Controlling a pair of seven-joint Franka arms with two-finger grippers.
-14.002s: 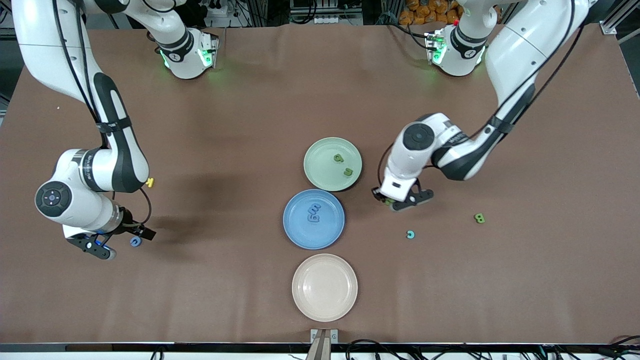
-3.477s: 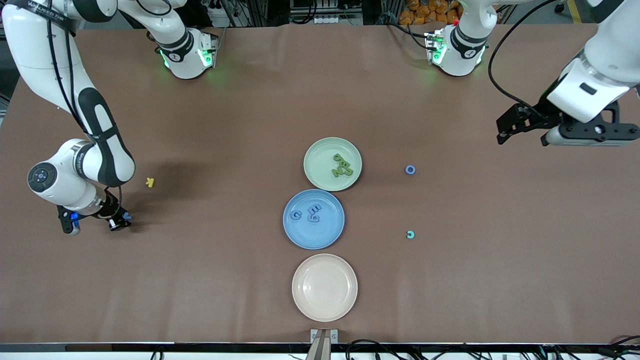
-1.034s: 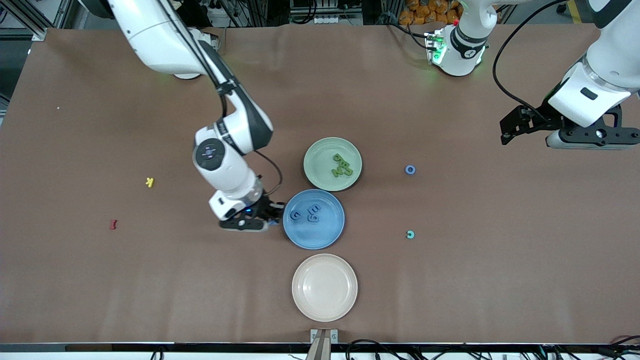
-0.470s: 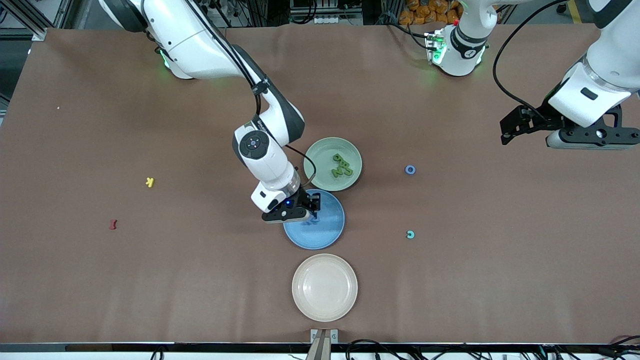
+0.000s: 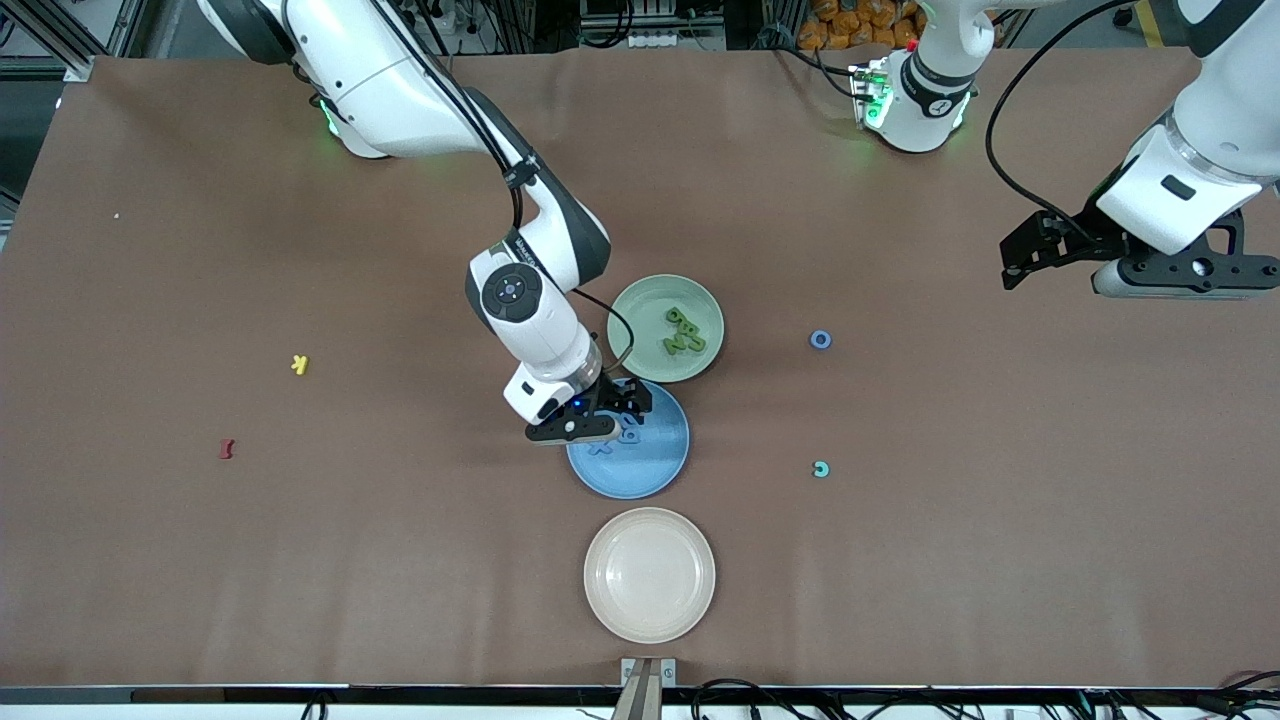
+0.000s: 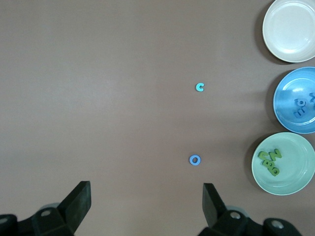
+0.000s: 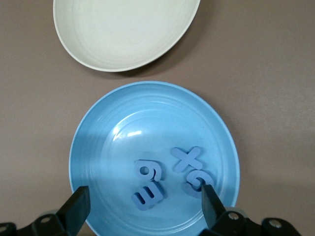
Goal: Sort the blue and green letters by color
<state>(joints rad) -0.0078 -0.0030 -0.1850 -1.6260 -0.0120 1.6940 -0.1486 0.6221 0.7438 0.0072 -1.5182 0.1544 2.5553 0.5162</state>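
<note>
Now over the blue plate [image 5: 650,470], the right gripper [image 5: 600,425] hangs with its jaws spread wide and nothing between them; a blue X [image 7: 187,160], a blue 9 [image 7: 146,172], a blue 3 [image 7: 147,195] and one more blue letter [image 7: 196,183], partly under a fingertip, lie loose in the plate. Beside the blue plate, farther from the front camera, the green plate [image 5: 640,330] holds the green letters [image 5: 684,331] in a small heap. Toward the left arm's end of the table from the blue plate, a blue O [image 5: 820,339] and a teal C [image 5: 820,469] lie on the bare brown table [image 5: 900,560], the O farther from the front camera. The left gripper [image 5: 1050,262], open and empty, waits over that end. To finish this drop cleanly, the right gripper should probably rise straight up, jaws kept apart, so no fingertip drags a letter over the rim
</note>
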